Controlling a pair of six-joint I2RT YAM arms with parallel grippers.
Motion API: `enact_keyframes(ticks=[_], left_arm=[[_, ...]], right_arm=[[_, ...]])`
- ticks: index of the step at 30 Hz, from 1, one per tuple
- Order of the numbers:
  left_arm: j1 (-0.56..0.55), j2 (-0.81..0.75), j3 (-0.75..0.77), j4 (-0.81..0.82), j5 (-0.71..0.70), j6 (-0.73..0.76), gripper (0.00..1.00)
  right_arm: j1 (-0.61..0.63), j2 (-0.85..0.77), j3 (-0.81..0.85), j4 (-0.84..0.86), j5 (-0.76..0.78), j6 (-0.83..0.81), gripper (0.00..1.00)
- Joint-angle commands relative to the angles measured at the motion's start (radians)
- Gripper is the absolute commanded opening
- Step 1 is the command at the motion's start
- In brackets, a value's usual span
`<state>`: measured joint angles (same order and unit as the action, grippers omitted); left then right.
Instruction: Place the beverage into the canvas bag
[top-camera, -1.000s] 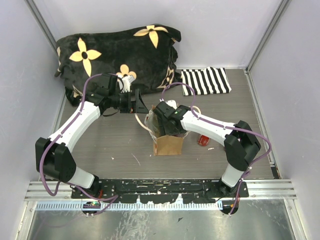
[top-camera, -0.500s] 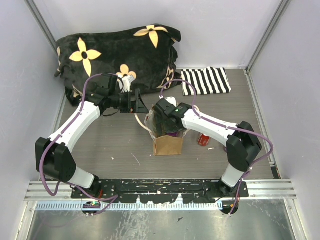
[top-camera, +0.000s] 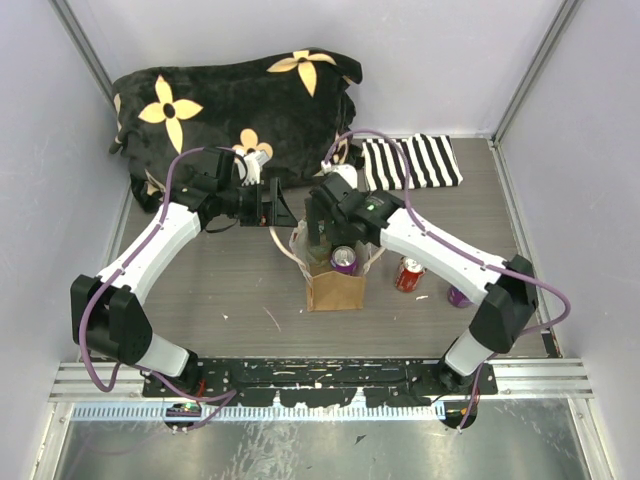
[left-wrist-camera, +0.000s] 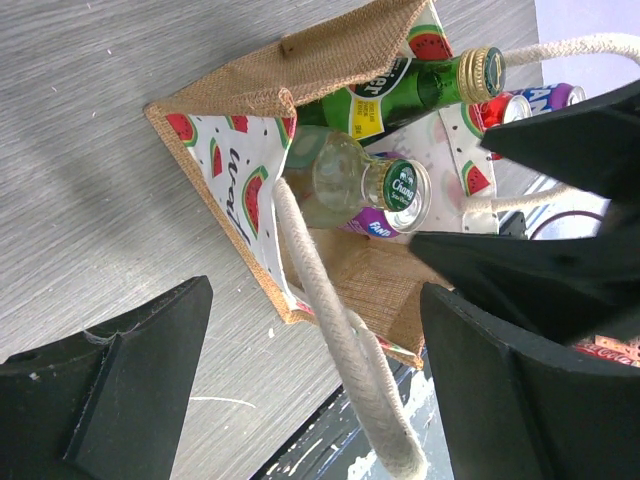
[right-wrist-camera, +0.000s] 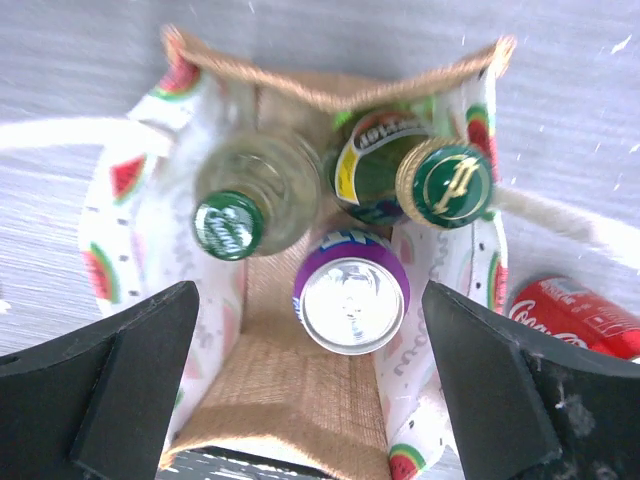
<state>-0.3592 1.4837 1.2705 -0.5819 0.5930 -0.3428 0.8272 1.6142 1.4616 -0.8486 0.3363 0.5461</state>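
Note:
The tan canvas bag (top-camera: 335, 290) stands open in the middle of the table. It holds a purple can (top-camera: 343, 259), a green bottle (right-wrist-camera: 440, 180) and a clear bottle with a green cap (right-wrist-camera: 228, 222). My right gripper (top-camera: 322, 232) hangs just above the bag's mouth, open and empty, with the purple can (right-wrist-camera: 352, 292) standing free below it. My left gripper (top-camera: 277, 207) is at the bag's far left side. Its jaws are wide apart, and a cream rope handle (left-wrist-camera: 330, 330) runs loosely between them. The bag's rim also shows in the left wrist view (left-wrist-camera: 330, 60).
A red cola can (top-camera: 408, 273) and another purple can (top-camera: 458, 296) lie on the table right of the bag. A black flowered cushion (top-camera: 230, 110) fills the back left. A striped cloth (top-camera: 410, 162) lies at the back right.
My right gripper has risen out of the bag and drawn back, leaving the purple can inside. The second purple can at the right has come into view. The left arm has not moved.

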Motion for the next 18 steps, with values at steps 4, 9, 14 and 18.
enact_keyframes(ticks=[4,9,14,18], left_arm=[[-0.004,-0.055,0.0,0.023,0.007,0.043,0.92],[-0.015,-0.095,-0.004,0.02,0.043,0.095,0.92],[-0.042,-0.135,-0.017,0.015,0.079,0.134,0.92],[-0.05,-0.17,-0.027,0.005,0.094,0.159,0.92]], right_arm=[[-0.02,-0.064,0.219,-0.02,0.091,-0.037,1.0],[-0.093,-0.042,0.4,-0.082,0.113,-0.086,1.0],[-0.222,-0.076,0.442,-0.131,0.145,-0.133,1.0],[-0.324,-0.157,0.353,-0.133,0.13,-0.158,1.0]])
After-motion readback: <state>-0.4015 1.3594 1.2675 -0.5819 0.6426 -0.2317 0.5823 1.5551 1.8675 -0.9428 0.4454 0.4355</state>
